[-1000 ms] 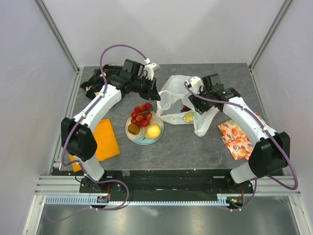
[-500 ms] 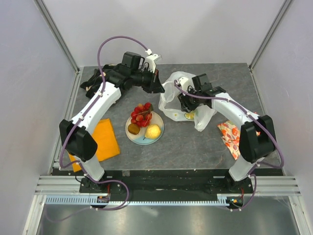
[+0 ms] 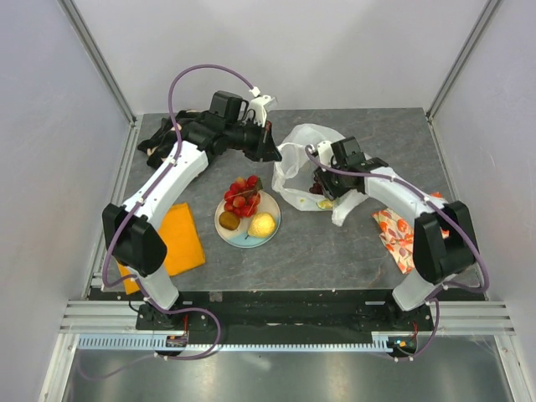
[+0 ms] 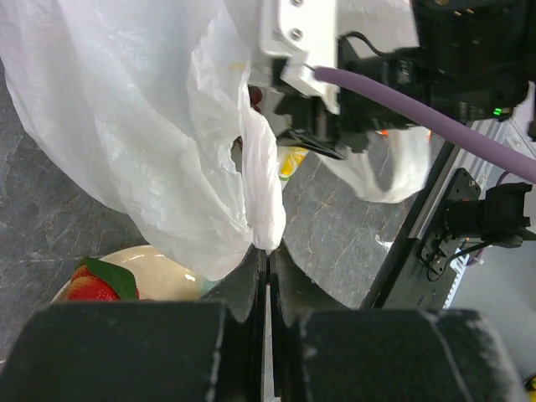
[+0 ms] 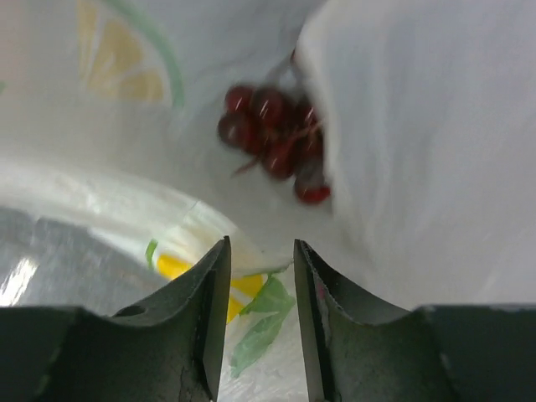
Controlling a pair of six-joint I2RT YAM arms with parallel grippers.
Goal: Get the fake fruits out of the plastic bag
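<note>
Two grippers: left gripper (image 4: 268, 261) pinches the plastic bag (image 4: 126, 126) rim; right gripper (image 5: 260, 280), spread over the grapes (image 5: 272, 142), may snag the bag instead.

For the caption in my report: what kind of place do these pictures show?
Probably a robotics lab test cell: a grey table boxed in by white panels on aluminium rails, with the left arm and right arm bolted at its edge.

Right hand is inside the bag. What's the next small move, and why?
Probably ease the right hand forward onto the dark red grape bunch and close. Its jaws stand open, the bunch lies just ahead, and the left hand holds the plastic bag edge pinched.
</note>
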